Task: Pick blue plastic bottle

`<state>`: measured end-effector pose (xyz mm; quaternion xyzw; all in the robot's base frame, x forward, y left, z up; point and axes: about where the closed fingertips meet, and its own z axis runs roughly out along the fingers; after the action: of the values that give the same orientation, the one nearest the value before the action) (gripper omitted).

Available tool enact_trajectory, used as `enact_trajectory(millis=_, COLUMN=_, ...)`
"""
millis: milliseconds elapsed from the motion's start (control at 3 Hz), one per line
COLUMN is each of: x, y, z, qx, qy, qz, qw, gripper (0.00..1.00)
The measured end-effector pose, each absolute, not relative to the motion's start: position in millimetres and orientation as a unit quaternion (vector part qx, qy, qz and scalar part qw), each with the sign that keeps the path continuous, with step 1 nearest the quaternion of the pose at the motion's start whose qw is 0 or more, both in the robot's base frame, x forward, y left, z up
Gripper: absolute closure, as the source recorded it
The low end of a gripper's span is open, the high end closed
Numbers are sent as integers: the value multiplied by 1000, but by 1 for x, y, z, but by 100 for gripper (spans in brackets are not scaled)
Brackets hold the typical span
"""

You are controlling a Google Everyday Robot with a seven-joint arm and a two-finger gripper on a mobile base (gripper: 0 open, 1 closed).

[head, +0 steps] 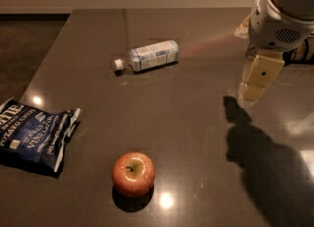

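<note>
The blue plastic bottle (149, 56) lies on its side on the dark table (196, 123), toward the back and left of the middle. It is clear, with a pale blue-white label and its white cap pointing left. My gripper (257, 81) hangs above the table at the right, well to the right of the bottle and a little nearer the front. It is apart from the bottle and holds nothing. Its shadow falls on the table below it.
A red apple (133, 173) stands near the front, left of the middle. A dark blue chip bag (35, 135) lies at the left edge. A dark object (304, 51) at the far right is mostly hidden behind my arm. The table's left edge slants toward the back.
</note>
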<state>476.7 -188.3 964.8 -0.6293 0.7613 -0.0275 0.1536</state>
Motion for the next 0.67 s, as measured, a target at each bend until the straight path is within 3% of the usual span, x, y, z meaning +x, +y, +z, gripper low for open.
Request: enact_trajectory(millis=667, x=544, y=-136, z=940, qx=-677, qy=722, qz=-13, qw=146, gripper=0)
